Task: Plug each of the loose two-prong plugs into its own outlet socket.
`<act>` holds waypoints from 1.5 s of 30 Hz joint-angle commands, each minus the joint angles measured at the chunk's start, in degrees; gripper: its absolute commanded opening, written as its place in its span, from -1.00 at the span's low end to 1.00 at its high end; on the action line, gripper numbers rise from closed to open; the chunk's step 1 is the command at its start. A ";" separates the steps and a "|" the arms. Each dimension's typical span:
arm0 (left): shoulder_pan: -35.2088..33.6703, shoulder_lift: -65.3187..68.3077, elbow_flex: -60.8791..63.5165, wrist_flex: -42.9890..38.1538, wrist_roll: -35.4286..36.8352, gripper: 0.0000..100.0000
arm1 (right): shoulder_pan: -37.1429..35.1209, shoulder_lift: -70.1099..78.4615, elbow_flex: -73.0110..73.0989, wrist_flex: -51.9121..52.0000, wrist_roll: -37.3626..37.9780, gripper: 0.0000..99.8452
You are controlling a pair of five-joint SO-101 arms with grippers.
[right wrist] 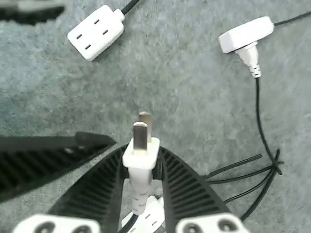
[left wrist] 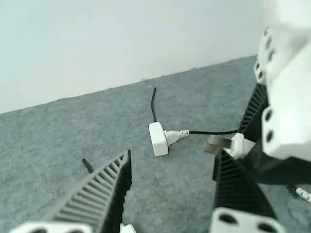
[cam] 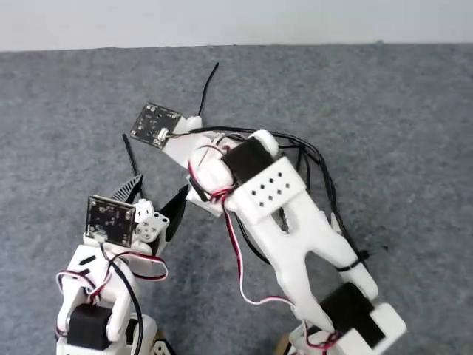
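My right gripper [right wrist: 141, 151] is shut on a white two-prong plug [right wrist: 140, 162], whose prongs [right wrist: 141, 128] stick out past the fingertips above the grey carpet. Ahead of it lies a free white outlet socket [right wrist: 95, 31] with several slot pairs. A second white socket [right wrist: 245, 34] has a white plug [right wrist: 250, 60] in it. In the left wrist view that socket [left wrist: 158, 138] and its plug [left wrist: 177, 135] lie between the wide-open fingers of my left gripper [left wrist: 174, 156]. The held plug [left wrist: 228, 144] hangs just beside one left finger [left wrist: 233, 189]. From above, my left gripper [cam: 159, 191] sits close beside the right arm [cam: 270, 188].
Black cables [right wrist: 260, 121] trail from the sockets over the carpet [cam: 384, 111], with a bundle [right wrist: 243, 170] near the right gripper. One thin black lead [cam: 208, 83] points toward the far wall. Open carpet lies to the far left and right.
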 commanded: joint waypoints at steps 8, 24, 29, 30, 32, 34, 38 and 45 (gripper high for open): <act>1.14 -0.44 -7.08 0.00 0.35 -0.45 | -5.23 -7.43 -3.08 6.02 0.35 -0.98; 1.23 -0.44 -9.19 1.14 0.44 -0.45 | -5.67 -8.22 -2.90 6.20 0.18 -0.98; 1.23 -0.44 -8.66 1.14 0.53 -0.45 | -5.67 -8.22 -2.90 6.29 0.18 -0.98; 1.23 -0.44 -7.87 0.88 0.53 -0.45 | -5.67 -8.31 -2.90 6.37 0.18 -0.98; 1.23 -0.44 -5.93 0.18 0.53 -0.45 | -5.85 -8.66 -2.90 6.64 0.18 -0.98; 1.23 -0.44 -3.03 -1.41 0.53 -0.45 | -6.81 -8.92 -2.90 6.81 0.18 -0.98; 1.23 -0.44 0.66 -3.16 0.44 -0.45 | -8.31 -8.92 -3.25 7.96 0.09 -0.98; 1.14 -0.44 4.18 -3.69 0.44 -0.45 | -8.22 -12.18 -3.34 7.96 0.09 -0.98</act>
